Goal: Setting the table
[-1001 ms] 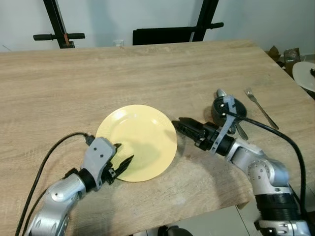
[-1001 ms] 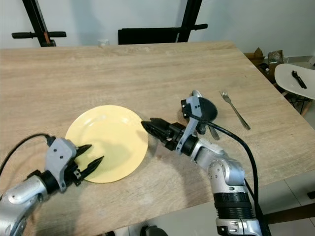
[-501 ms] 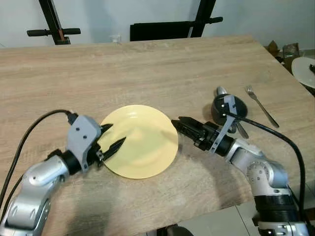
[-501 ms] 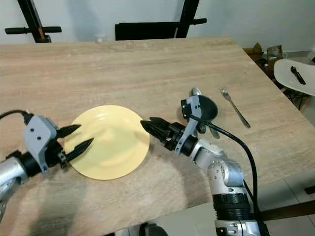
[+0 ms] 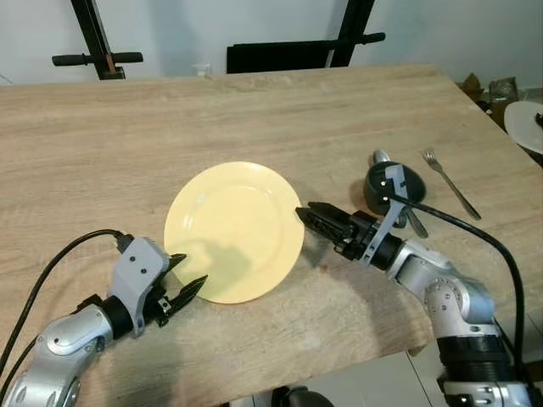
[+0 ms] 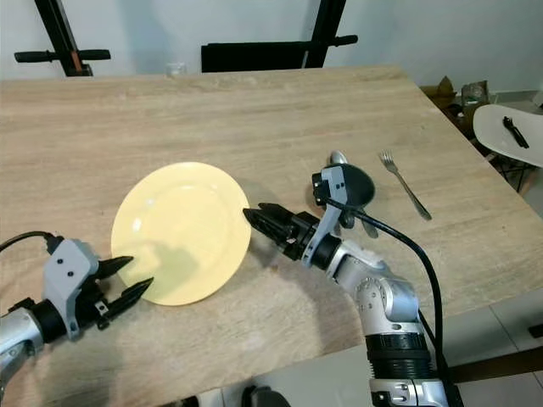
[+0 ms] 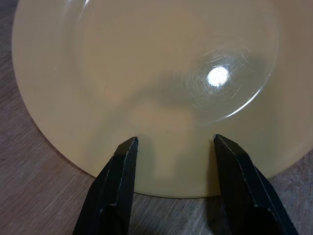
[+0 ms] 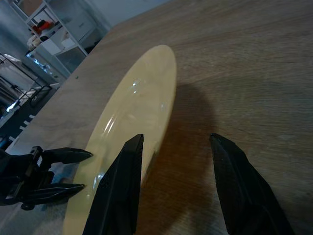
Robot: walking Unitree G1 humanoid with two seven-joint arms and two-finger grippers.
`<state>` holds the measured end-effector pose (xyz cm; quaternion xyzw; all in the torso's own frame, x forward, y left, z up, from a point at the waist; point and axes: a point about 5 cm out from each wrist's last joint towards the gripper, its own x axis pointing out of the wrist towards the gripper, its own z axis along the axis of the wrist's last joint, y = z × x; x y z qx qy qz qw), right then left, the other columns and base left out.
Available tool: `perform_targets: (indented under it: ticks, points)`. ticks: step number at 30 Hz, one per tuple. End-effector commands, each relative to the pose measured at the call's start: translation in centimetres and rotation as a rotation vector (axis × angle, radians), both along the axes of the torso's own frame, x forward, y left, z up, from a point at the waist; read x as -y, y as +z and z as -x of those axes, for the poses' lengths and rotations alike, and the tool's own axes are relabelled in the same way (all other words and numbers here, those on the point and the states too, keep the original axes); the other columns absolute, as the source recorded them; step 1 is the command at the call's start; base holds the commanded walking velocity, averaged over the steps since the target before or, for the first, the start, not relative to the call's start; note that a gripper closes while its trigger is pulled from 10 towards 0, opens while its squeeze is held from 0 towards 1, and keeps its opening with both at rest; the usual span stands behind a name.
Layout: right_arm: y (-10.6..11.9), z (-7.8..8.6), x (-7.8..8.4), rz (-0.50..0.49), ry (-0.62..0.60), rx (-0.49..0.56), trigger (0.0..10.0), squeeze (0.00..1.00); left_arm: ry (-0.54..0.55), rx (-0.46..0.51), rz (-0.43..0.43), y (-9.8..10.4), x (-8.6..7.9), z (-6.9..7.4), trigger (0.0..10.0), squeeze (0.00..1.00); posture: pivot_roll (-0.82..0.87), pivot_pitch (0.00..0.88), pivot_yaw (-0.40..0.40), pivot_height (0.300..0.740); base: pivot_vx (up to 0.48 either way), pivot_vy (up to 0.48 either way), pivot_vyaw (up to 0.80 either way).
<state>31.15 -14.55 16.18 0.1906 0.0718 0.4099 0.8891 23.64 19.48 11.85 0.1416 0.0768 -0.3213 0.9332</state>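
Left gripper (image 5: 188,284) has drawn back off plate (image 5: 233,229), jaws apart

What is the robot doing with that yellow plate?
The robot is setting a wooden table. A yellow plate lies flat on it between both grippers. The left gripper sits open at the plate's near edge, and the right gripper is open by its right edge. Neither one holds it. A fork and a dark bowl with a spoon wait off to the right.

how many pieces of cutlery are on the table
2 that I can make out: a fork near the table's right edge, and a spoon partly hidden by the dark bowl left of the fork; more may be hidden.
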Motion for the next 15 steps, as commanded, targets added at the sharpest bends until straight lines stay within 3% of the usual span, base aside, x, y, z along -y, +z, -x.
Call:
perform_targets:
  ticks: [1, 8, 15]
  points:
    - [-0.3, 0.1, 0.2, 0.01, 0.011, -0.012, 10.0, 0.0, 0.012, -0.118, -0.029, -2.4, 0.0, 0.7, 10.0, 0.0, -0.05, 0.099, -0.025, 0.74, 0.0, 0.0, 0.0]
    - [-1.4, 0.1, 0.2, 0.081, 0.012, -0.039, 10.0, 0.0, 0.007, -0.111, -0.024, -2.5, 0.2, 0.7, 10.0, 0.0, -0.06, 0.096, -0.028, 0.74, 0.0, 0.0, 0.0]
    - [-3.4, 0.4, -2.0, 0.071, 0.074, -0.1, 10.0, 0.0, 0.007, -0.107, -0.016, -2.5, 0.3, 0.9, 10.0, 0.0, -0.05, 0.092, -0.033, 0.74, 0.0, 0.0, 0.0]
